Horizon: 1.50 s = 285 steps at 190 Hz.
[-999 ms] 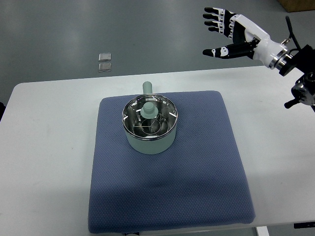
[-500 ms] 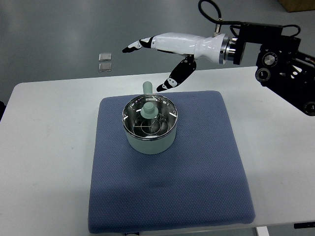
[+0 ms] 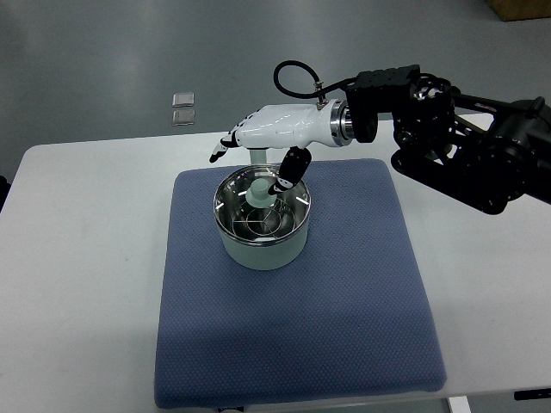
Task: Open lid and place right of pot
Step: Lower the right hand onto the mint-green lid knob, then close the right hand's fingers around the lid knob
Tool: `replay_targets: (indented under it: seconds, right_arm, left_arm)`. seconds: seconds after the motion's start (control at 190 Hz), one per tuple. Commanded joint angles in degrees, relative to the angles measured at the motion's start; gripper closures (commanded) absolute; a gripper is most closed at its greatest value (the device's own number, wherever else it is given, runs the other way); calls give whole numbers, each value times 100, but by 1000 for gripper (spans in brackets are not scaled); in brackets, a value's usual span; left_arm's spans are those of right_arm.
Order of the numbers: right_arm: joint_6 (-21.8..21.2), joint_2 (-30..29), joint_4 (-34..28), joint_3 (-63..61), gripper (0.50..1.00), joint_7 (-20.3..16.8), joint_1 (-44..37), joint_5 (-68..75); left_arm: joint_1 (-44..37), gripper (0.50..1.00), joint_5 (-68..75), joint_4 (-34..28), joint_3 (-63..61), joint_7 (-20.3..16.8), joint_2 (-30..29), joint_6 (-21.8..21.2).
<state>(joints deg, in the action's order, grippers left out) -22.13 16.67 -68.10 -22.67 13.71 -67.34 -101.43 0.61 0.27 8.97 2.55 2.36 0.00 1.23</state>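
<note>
The right hand (image 3: 258,142) has swung in from the far right over the last second and now hovers just above the pot (image 3: 261,219), fingers spread and holding nothing. The lid (image 3: 261,205) sits on the pot, mid-mat (image 3: 344,284) on the counter (image 3: 77,258). Grasping the knob (image 3: 261,191) looks next.

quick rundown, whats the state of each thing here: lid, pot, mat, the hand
lid: still on the pot, knob up, not yet gripped
pot: upright on the mat, closed, handle pointing away from the robot
mat: flat on the table, under the pot
right hand: open, over the lid, thumb down by the knob, holding nothing
table: bears the mat
</note>
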Motion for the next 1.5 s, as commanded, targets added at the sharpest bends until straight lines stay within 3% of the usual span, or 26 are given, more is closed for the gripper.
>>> replay_targets:
  seconds: [0.0, 0.242, 0.736, 0.873, 1.494]
  right_arm:
    - [7, 3, 16, 166, 664, -97, -51, -17]
    - [7, 3, 121, 272, 718, -281, -69, -79]
    - [7, -23, 148, 412, 738, -448, -69, -132]
    - [16, -111, 148, 430, 769, -483, -77, -132]
    - [7, -225, 157, 456, 777, -615, -86, -184]
  left_arm:
    - [0, 500, 0, 0, 0, 2, 0, 0]
    - [0, 500, 0, 0, 0, 2, 0, 0]
    - [0, 500, 0, 0, 0, 2, 0, 0]
    - [0, 500, 0, 0, 0, 2, 0, 0]
    - [0, 500, 0, 0, 0, 2, 0, 0]
